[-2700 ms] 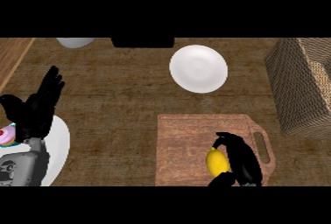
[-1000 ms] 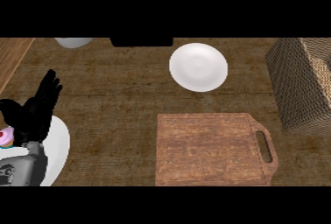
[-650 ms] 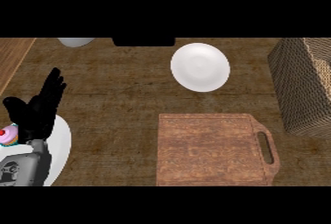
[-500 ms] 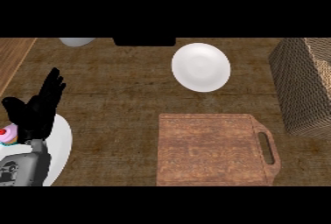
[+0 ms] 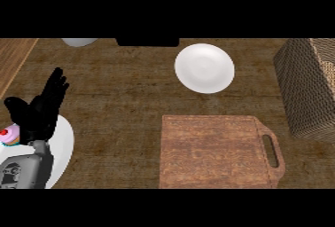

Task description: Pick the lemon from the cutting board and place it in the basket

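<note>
The wooden cutting board (image 5: pixel 216 150) lies at the lower middle of the counter with a bare top; no lemon shows on it or anywhere else. The woven basket (image 5: pixel 313 88) stands at the right edge, only partly in frame, and its inside is hidden. My left hand (image 5: pixel 40 113) rests open at the lower left, fingers pointing up. My right hand is out of the frame.
A white plate (image 5: pixel 204 68) lies behind the board at the back middle. Under my left arm sits another white plate (image 5: pixel 62 146) with a pink cupcake (image 5: pixel 8 135) at the left edge. A pale dish (image 5: pixel 78 41) and a dark object (image 5: pixel 147 41) sit at the back.
At the earliest frame my right hand was curled on the lemon over the board. Since then both have left the view. The left hand barely shifted.
</note>
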